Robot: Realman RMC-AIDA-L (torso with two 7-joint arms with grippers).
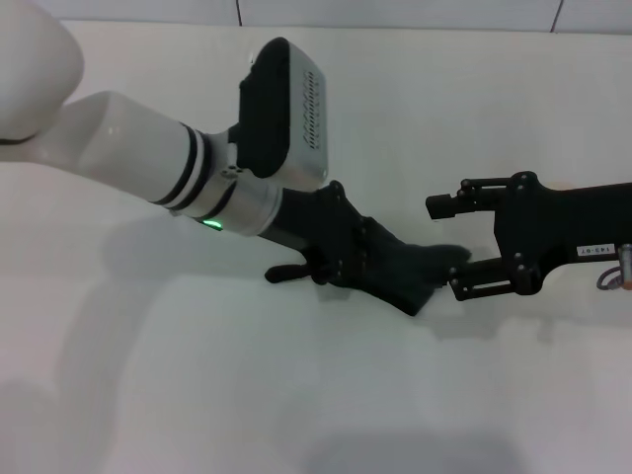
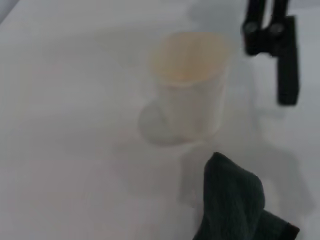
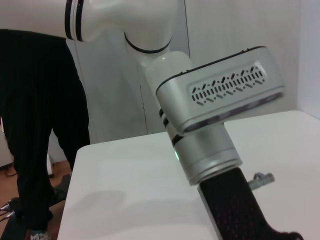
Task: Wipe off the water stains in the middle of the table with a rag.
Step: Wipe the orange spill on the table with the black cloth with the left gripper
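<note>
White surface (image 1: 296,395) lay bare where my left claw (image 1: 367,247) clamped the rag (image 2: 235,200), right claw (image 1: 459,247) spread apart just beside it; I saw no stain, so a wipe risked missing or colliding.

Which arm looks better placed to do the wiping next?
Probably the left. The left gripper already has the rag low over the table. The right gripper waits open beside it, holding nothing.
</note>
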